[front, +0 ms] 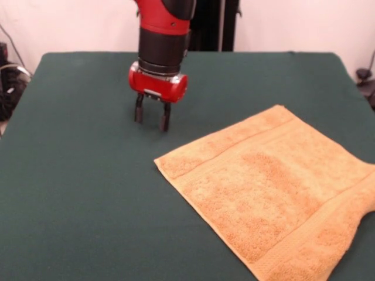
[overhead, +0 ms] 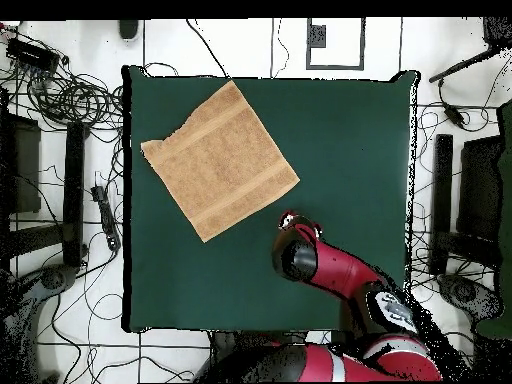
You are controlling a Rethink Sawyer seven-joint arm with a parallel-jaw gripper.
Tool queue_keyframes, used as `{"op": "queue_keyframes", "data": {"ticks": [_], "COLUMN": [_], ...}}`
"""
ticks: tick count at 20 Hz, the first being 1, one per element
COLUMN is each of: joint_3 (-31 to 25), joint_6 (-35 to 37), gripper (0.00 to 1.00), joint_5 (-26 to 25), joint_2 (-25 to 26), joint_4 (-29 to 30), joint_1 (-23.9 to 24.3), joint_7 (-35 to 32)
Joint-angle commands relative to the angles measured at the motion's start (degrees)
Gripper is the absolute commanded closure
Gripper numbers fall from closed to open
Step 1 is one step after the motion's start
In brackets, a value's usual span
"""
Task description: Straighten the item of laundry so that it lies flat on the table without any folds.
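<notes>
- The towel [front: 275,193] is lying nearest the front camera, spread open on the table [front: 76,187], turned like a diamond, with one corner pointing toward the gripper [front: 152,117].
- In the overhead view the towel [overhead: 220,160] is sitting in the quarter of the table [overhead: 350,130] farthest from the robot's base, close to two of its edges and nearly reaching one of them.
- It is looking almost flat: no fold is showing, though the edge at the front view's right is rippling slightly.
- The cloth is looped light-orange terry, with a smoother woven band running near each of two opposite edges; it is soft and limp, so I judge it would bunch if pushed rather than slide as a sheet.
- The table is covered in plain dark green cloth, matt and even.
- Farther back, the gripper is hanging just above bare green cloth, apart from the towel, whose nearest corner is lying near it on the side away from the robot's base.
- Its two dark fingers [front: 139,110] are pointing straight down with a clear gap between them, holding nothing.
- Any further smoothing would probably call for reaching away from the base toward the rippled far edge.
</notes>
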State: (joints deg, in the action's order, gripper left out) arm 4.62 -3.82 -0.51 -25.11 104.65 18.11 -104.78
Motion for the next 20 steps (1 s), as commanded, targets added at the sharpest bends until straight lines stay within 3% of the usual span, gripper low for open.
{"op": "queue_keyframes", "data": {"ticks": [1, 10, 14, 20], "joint_3": [-6.3, -6.07, -4.3, -4.82], "joint_6": [9.25, 10.85, 9.97, 9.08], "gripper": [0.0, 0.0, 0.0, 0.0], "joint_5": [1.1, 1.49, 2.72, 3.0], "joint_2": [-2.12, -2.26, 0.07, 2.92], "joint_4": [-5.28, -7.81, -11.52, -14.63], "joint_1": [0.76, -3.23, -6.66, -7.92], "joint_7": [-4.68, -5.81, -6.7, -7.3]}}
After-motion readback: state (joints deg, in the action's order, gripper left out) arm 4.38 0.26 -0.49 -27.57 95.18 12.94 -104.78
